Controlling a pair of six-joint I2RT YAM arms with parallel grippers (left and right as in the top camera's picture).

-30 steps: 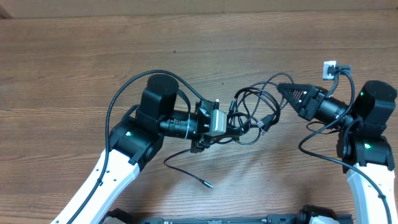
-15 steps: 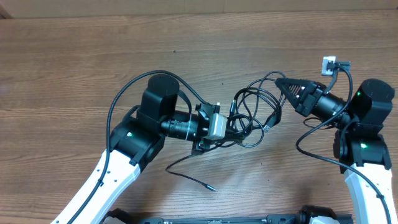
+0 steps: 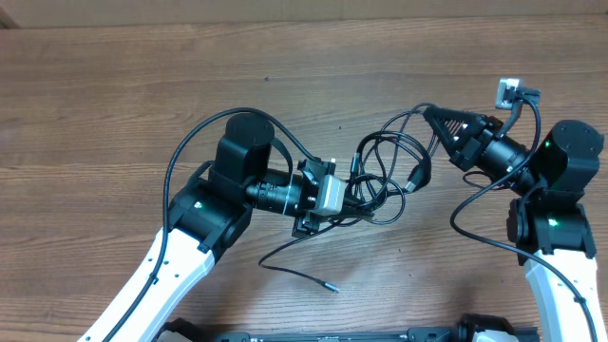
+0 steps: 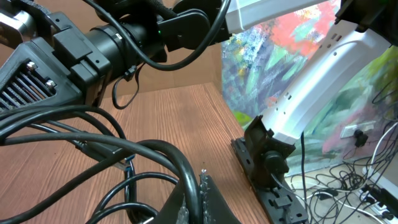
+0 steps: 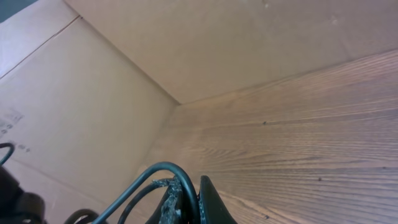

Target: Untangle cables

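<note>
Nearest you, a loose plug end trails on the brown wood-grain worktop. Just beyond it, your left fingers are clenched on one strand. The thin black cables bunch right of centre, between both arms. Farther right, your right fingers pinch a loop tight.

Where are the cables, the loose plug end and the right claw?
cables (image 4: 163, 148): left wrist view, on the front loop
loose plug end (image 3: 330, 284): overhead view, on its tip
right claw (image 3: 429, 112): overhead view, between its fingertips
</note>
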